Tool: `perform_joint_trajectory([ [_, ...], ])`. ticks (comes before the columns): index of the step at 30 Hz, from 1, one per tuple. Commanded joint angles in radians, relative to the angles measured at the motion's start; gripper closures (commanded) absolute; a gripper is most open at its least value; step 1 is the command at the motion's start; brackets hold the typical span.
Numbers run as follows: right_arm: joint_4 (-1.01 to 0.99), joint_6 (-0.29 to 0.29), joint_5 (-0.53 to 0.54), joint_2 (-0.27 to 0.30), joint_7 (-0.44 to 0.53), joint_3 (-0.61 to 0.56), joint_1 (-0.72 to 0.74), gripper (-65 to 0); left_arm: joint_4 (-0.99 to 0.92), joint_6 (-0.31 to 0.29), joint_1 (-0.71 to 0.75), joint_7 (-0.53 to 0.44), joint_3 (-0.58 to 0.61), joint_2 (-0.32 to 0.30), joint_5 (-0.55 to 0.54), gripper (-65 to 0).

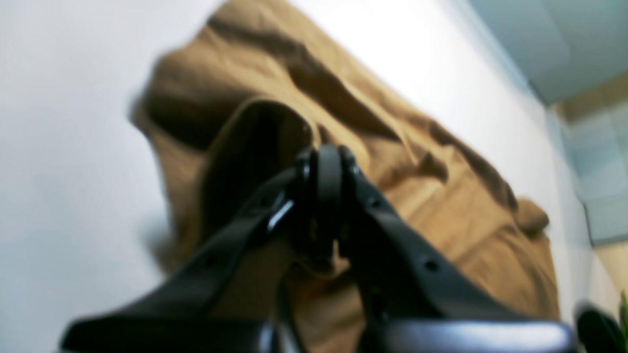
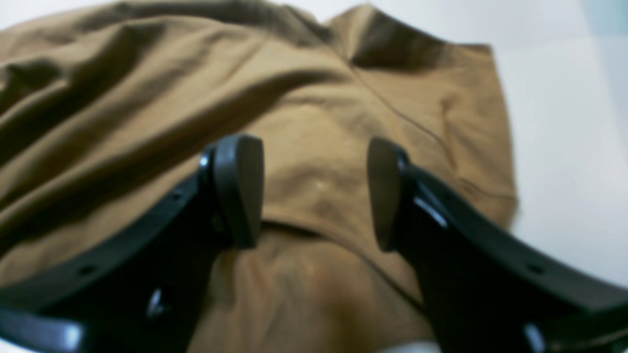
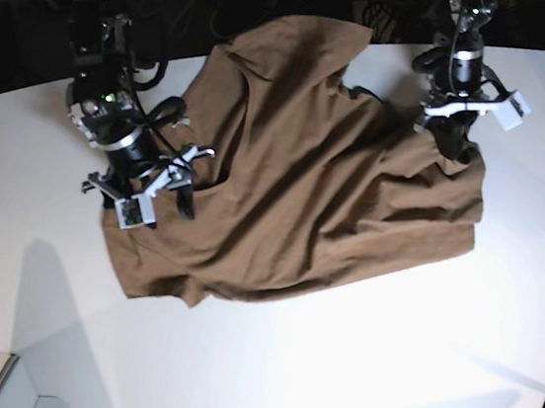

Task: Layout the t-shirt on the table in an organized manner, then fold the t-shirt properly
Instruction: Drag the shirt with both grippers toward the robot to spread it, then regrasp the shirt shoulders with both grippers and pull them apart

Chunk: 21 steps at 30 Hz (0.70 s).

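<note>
Jaws of the left gripper are clamping a pinch of the shirt, likely to tug it flat, while the right gripper is hovering spread apart over the rumpled cloth lying on the surface.

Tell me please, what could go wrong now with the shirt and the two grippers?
1. The left gripper is shut on a fold of the t-shirt; pulling could bunch the wrinkled cloth instead of spreading it.
2. The right gripper is open over the cloth; closing here may catch several layers.
3. The shirt lies near the far edge of the table and could be dragged off.
</note>
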Motion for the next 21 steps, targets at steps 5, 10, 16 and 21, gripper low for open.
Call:
perform_joint_trajectory([
  [5,0.105,0.003,0.013,-0.014,0.023,-0.067,-0.105,-34.8,0.028,-0.004,-0.005,-0.025,-0.055,-0.01,-0.002,-0.2],
  [10,0.159,0.002,0.013,-0.017,0.023,-0.092,-0.222,-35.0,0.046,-0.006,-0.021,-0.02,-0.101,-0.012,0.003,-0.2],
  [16,0.173,0.002,0.013,-0.025,0.021,-0.176,-0.332,-44.0,0.052,-0.006,-0.042,-0.02,-0.095,-0.076,0.0,-0.2],
  [21,0.168,0.002,0.013,-0.023,0.021,-0.247,-0.366,-47.2,0.052,-0.006,-0.053,-0.02,-0.101,-0.084,0.006,-0.2],
])
